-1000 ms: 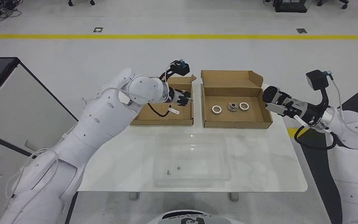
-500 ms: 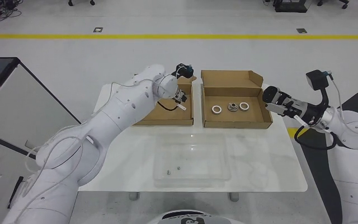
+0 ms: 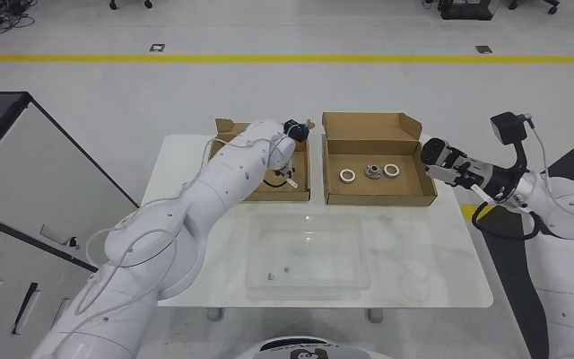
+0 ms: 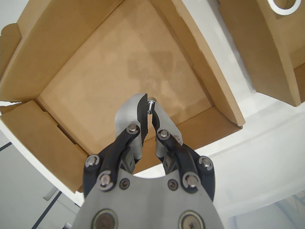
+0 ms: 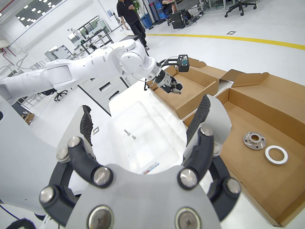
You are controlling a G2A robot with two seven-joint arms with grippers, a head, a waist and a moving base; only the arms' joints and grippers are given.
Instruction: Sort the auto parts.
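Top view, and the left arm lies right across the left cardboard box (image 3: 301, 179), covering most of its floor. The left pincer (image 4: 148, 103) is too small under the wrist there to make out. Up close, the screw (image 4: 150, 107) shows its head and its threaded shank, right down to the end, in the gap between the pads. In the right wrist view the right cardboard box (image 5: 250, 179) runs off the picture's edge, and a finger of the right pincer (image 5: 146, 104) blocks the far ring (image 3: 347, 175). The two small bolts (image 3: 285, 267) in the clear tray (image 3: 341, 242) are mere specks from above.
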